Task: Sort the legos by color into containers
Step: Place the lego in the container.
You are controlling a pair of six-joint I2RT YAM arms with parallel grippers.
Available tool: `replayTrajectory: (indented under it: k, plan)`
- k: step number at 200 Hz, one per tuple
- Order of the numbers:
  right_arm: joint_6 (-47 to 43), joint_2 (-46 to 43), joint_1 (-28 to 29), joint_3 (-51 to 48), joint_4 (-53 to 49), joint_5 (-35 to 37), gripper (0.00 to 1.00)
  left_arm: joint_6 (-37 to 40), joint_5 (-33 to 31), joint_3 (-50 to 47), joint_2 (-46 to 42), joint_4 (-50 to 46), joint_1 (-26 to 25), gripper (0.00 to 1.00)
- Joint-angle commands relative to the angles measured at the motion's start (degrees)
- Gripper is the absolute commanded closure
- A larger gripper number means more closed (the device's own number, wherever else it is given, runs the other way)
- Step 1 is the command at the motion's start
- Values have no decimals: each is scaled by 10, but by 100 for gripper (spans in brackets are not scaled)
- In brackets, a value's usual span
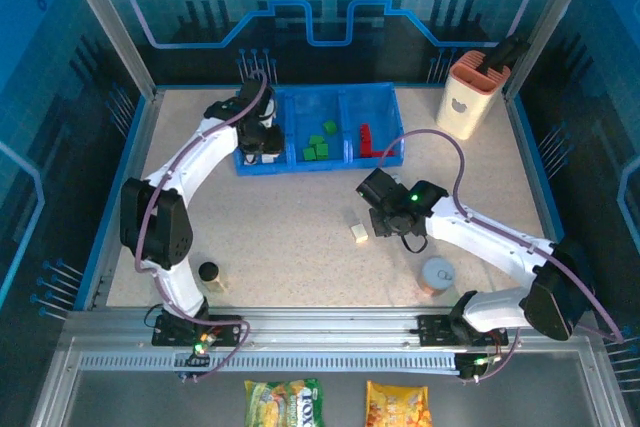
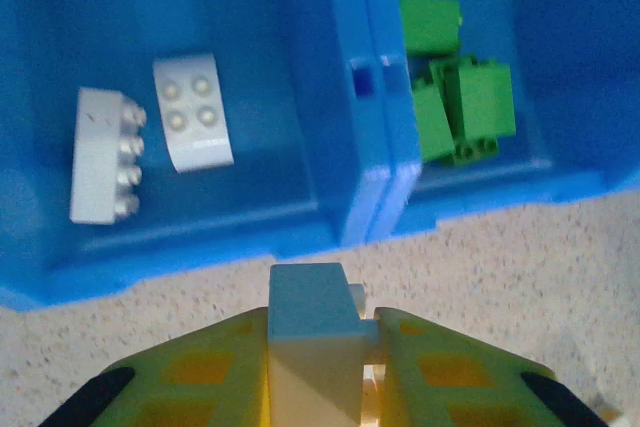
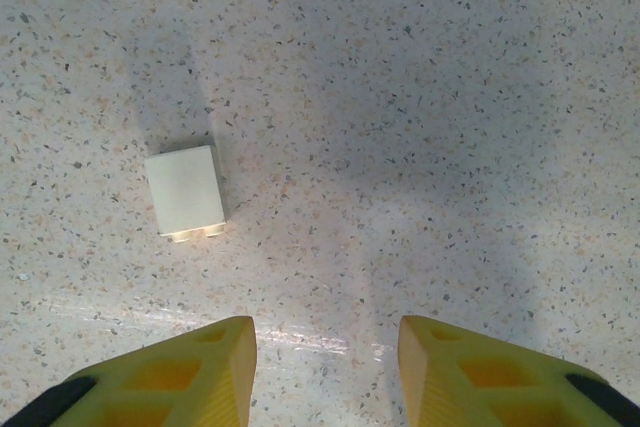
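Left gripper (image 2: pixel 320 332) is pinching a white brick (image 2: pixel 310 347) at the blue tray's (image 2: pixel 372 192) edge, seemingly bound for the white compartment (image 2: pixel 270 97); right gripper (image 3: pixel 326 367) is hovering spread.

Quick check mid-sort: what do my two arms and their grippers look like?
The left arm and right arm are white links with black joints, each with a purple-grey cable alongside. The left gripper and right gripper have yellow, wedge-shaped fingers with black patches.

centre table (image 1: pixel 290 237): open, one white brick (image 1: pixel 359 232) | front: cylinder (image 1: pixel 208 272) left, can (image 1: pixel 437 275) right | far: tray (image 1: pixel 330 166), holder (image 1: pixel 472 95) at right corner | left gripper (image 2: pixel 318 357) stands at tray's near wall, by left compartment
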Motion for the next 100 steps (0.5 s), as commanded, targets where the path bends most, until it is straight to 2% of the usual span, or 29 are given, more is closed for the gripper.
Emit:
replayTrajectory:
  k: [1, 100]
  plan:
    - [-8, 8, -7, 8, -2, 1, 57, -18, 29, 27, 35, -12, 22, 72]
    - [-4, 15, -9, 5, -3, 0, 57, -35, 104, 109, 182, 16, 60, 72]
